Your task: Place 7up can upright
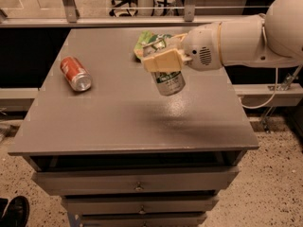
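- Grey table: its top lies below the gripper.
- White arm: comes in from the right as seen, ends at the gripper.
- Tan gripper: above the tabletop, clamped on the 7up can's upper end.
- Green bag: just behind the gripper.
- Red can: on its side, well left of the gripper as seen.
- 7up can: hangs under the gripper, slightly tilted, appears off the tabletop.

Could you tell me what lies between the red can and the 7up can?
Only bare tabletop, in the camera view; the tool holds the 7up can above it.
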Available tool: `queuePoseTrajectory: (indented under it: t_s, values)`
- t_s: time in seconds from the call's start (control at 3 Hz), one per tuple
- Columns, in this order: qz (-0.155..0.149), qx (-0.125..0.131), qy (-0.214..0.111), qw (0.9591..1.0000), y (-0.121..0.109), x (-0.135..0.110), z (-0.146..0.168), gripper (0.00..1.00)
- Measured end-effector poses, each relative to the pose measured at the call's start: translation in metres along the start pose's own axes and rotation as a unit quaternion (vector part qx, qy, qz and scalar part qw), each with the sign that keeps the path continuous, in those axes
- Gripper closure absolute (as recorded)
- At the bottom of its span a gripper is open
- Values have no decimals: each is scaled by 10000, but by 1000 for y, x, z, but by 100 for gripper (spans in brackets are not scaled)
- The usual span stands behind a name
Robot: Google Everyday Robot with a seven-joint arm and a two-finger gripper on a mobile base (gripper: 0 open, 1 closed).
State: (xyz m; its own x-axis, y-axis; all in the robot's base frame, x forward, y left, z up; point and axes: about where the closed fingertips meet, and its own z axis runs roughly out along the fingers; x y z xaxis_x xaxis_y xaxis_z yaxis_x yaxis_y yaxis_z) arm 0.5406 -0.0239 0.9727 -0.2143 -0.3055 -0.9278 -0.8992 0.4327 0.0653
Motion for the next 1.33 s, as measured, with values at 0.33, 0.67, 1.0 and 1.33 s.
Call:
queuePoseTrajectory:
  t_s: [0.33,0.67,1.0,1.33]
  values:
    - [161,63,-420,9990,1,6,-4,100]
    - [271,228,-1483,9883,-3,19,-12,100]
    - [34,305,-1947,9804,-7,25,-13,100]
    - [-251,323,-2178,9751,-8,29,-9,100]
